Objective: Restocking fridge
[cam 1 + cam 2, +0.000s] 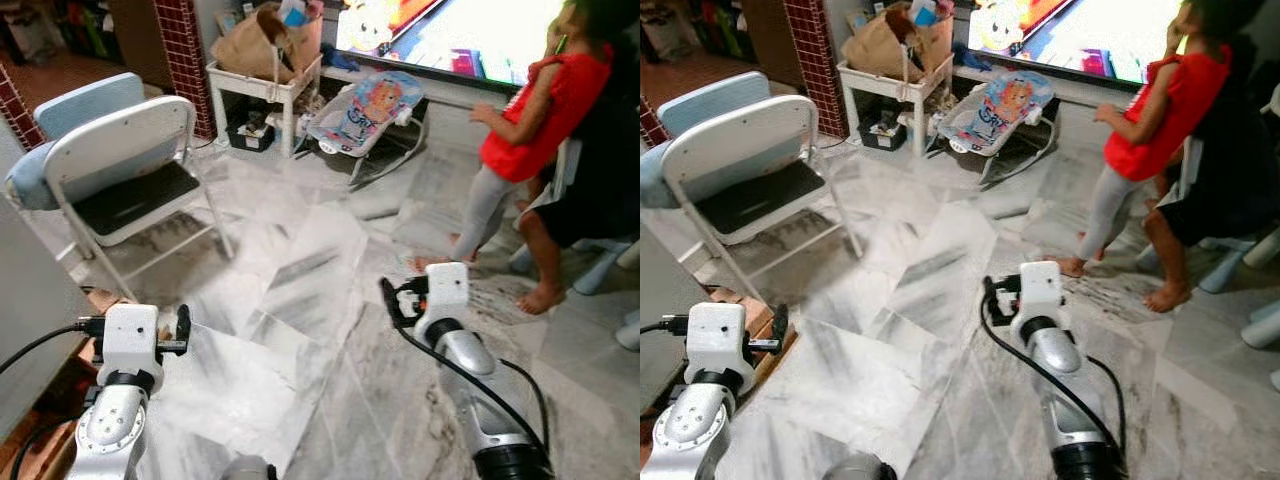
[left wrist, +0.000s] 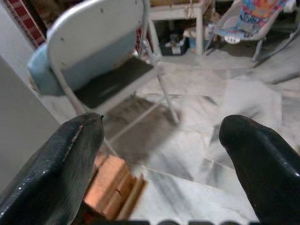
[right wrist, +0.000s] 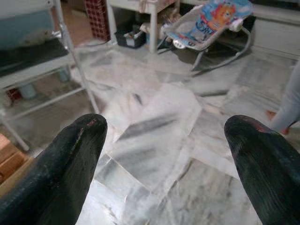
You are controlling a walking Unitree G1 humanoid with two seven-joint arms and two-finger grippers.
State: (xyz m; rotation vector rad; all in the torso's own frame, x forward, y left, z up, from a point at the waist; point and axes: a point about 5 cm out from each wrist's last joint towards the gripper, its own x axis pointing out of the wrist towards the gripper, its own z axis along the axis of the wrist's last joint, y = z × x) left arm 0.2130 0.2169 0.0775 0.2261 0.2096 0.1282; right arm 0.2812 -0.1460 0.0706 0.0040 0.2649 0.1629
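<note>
Restocking not begun: left end effector (image 2: 161, 154) and right end effector (image 3: 164, 159) spread, empty (folding chair (image 1: 125, 170) ahead-left).

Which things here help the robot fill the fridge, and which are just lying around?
For the job:
- left gripper, open, holding nothing
- right gripper, open, holding nothing
- no fridge or food can be seen

Just lying about:
- white metal folding chair with black seat
- colourful baby bouncer
- brown paper bag on the white side table
- person in a red top
</note>
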